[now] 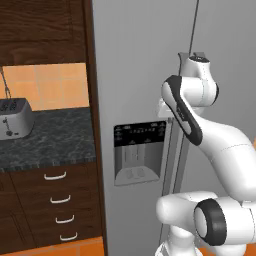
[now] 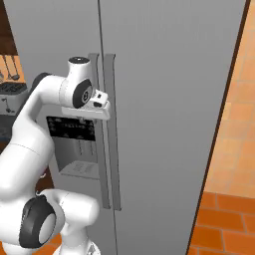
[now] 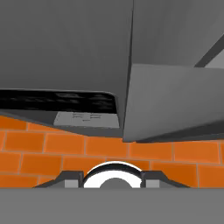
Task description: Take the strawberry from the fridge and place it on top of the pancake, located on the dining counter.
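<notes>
So my pincer [image 2: 103,102] is wide open right at the fridge [image 2: 164,74] door handles [image 2: 110,149], and from the right base cam it looks like it's on or against the left one of the two vertical bars, though I honestly can't tell if it's really touching it. Both fridge doors look shut to me, seam running straight down the middle. The black dispenser panel [image 1: 139,133] with its grey recess sits just beside the arm's elbow in the left base cam. Hand cam is pointing down along the door, so I see the panel edge and the orange brick floor [image 3: 43,153] below. Off to the left there's a toaster [image 1: 15,118] on the black speckled counter [image 1: 55,137], dark wood drawers [image 1: 57,200] underneath.
</notes>
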Tool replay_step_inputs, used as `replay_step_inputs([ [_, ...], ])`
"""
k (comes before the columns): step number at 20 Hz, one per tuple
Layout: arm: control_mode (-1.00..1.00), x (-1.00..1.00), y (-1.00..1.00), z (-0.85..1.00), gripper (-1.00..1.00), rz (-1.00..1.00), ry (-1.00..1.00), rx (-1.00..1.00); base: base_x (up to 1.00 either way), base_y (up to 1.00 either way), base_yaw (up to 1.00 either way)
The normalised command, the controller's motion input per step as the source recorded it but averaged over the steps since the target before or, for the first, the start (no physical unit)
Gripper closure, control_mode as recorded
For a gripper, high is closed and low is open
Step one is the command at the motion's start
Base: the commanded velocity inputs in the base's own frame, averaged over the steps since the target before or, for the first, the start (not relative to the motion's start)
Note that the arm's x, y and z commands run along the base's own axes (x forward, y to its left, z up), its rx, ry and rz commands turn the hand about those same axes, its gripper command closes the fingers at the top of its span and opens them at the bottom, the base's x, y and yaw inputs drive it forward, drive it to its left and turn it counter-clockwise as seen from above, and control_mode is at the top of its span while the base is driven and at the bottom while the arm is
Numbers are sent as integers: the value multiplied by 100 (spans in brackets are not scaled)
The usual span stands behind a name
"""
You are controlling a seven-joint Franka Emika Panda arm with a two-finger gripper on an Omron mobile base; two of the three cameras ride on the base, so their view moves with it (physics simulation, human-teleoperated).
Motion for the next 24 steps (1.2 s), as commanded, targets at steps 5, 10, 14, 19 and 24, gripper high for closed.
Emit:
replay_step_inputs([
  [5,100,-3,-4,0,-100,0,0,0,-18,-17,-3],
  [10,100,0,0,0,-100,0,0,0,-24,-41,-5],
  [14,100,0,0,0,-100,0,0,0,-3,-56,0],
  [19,100,0,0,0,-100,0,0,0,-20,13,0],
  [24,100,0,0,0,-100,0,0,0,-49,39,0],
])
